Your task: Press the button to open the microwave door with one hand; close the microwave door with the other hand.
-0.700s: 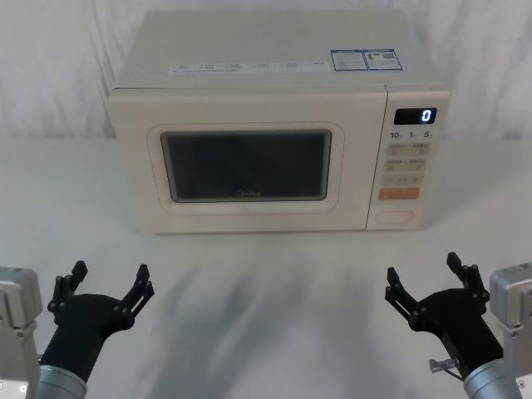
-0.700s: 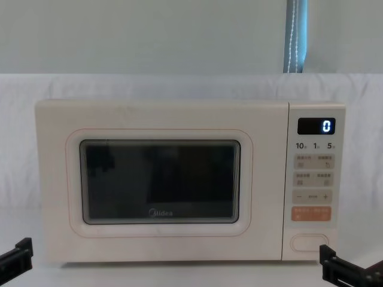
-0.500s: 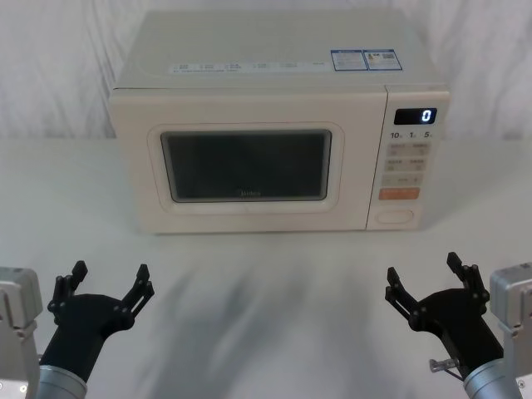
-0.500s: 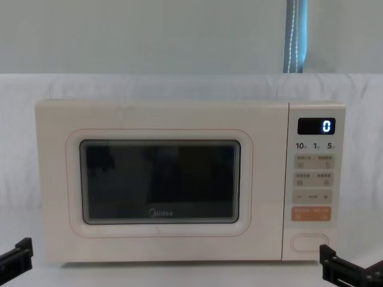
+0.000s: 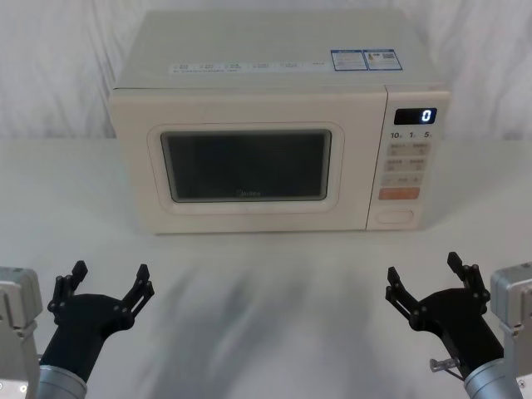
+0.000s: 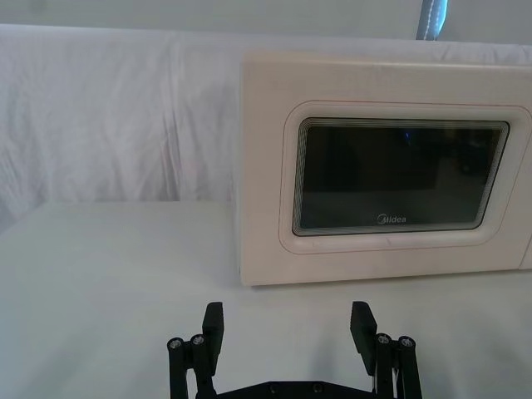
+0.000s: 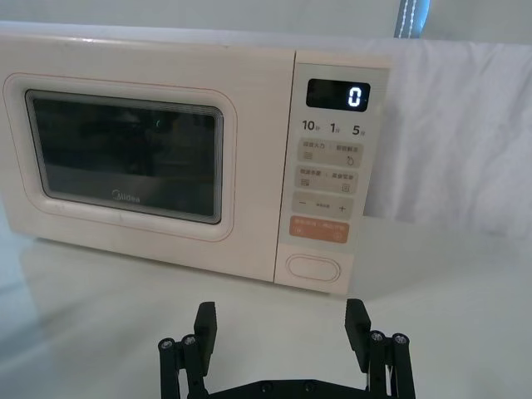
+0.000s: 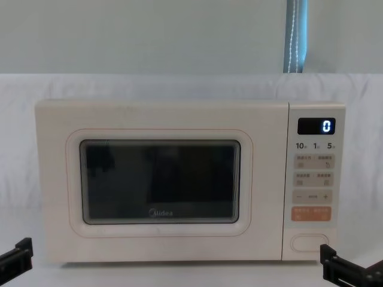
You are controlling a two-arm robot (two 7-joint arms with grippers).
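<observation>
A cream microwave stands at the back of the table. Its door [image 5: 249, 162] [image 8: 161, 182] [image 6: 399, 183] [image 7: 125, 158] sits flush and shut, dark window facing me. The wide plain button [image 5: 394, 217] [image 8: 310, 243] [image 7: 313, 268] lies at the bottom of the control panel, under an orange key. My left gripper [image 5: 106, 283] [image 6: 288, 326] hovers open near the table's front left, well short of the door. At the front right my right gripper [image 5: 431, 278] [image 7: 281, 322] is open too, in line with the button but far from it.
The white table surface [image 5: 266, 283] stretches between the grippers and the microwave. A white draped cloth [image 6: 116, 125] backs the scene. The panel display [image 8: 316, 126] reads 0.
</observation>
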